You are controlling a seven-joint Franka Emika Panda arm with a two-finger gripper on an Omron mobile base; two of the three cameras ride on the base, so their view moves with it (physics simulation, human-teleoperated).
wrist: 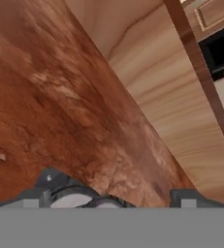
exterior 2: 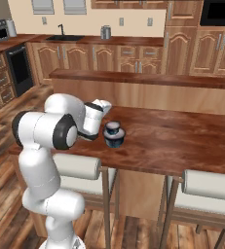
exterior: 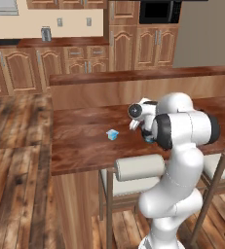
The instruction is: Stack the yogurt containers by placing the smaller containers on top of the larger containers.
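Narrower dark-blue cup (exterior 2: 113, 128) sits stacked on the wide dark-blue tub (exterior 2: 114, 139), on the wooden counter (exterior 2: 182, 136). The stack stands just right of the hand in the right base view, near the counter's front edge. Gripper (wrist: 112, 196) spread wide off to the side of the stack, fingertips (wrist: 48, 181) clear of it. Tiny pale-blue cup (exterior: 112, 134) stands alone on the counter, left of the stack and apart from it. Cushioned stools (exterior: 139, 168) tucked under the counter's front edge. Robot's forearm hides most of the stack in the left base view.
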